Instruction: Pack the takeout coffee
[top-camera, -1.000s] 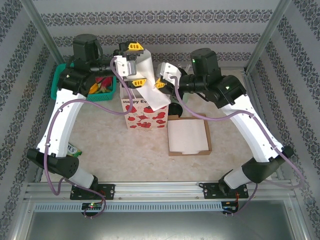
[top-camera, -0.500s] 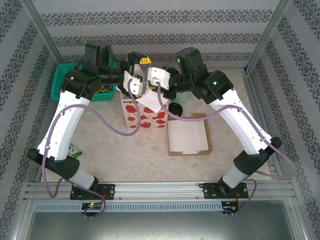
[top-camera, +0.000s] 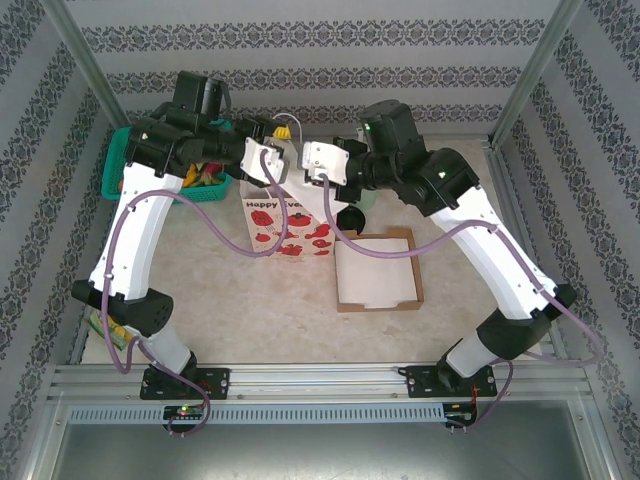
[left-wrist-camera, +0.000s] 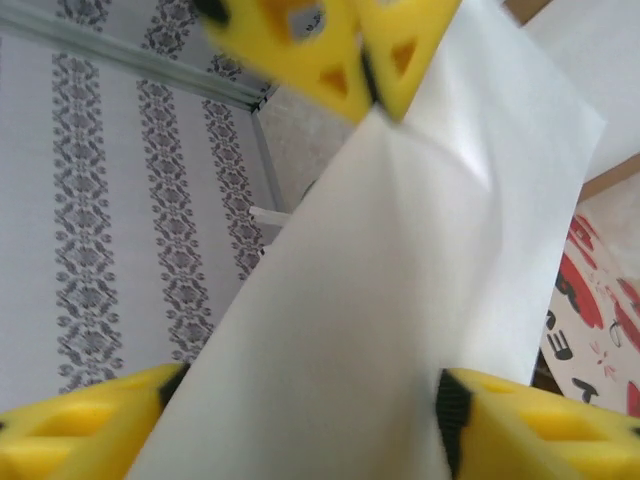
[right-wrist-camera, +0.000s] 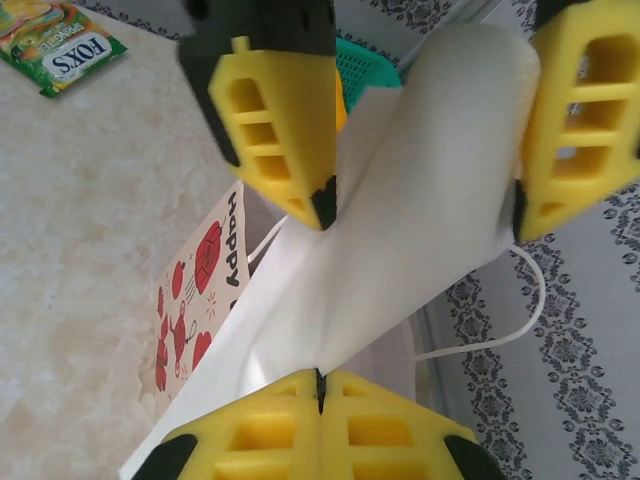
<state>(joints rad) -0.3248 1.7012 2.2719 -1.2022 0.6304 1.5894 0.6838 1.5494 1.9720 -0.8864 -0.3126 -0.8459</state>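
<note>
One takeout coffee R of bag, apart from R gripper

A beige marbled table is seen. A white paper bag with red prints is stood upright at its middle. 1 shallow cardboard tray is laid just right of it, the takeout coffee is set just behind that, 1 teal basket is placed far left, and 1 green sweets packet is laid flat
</note>
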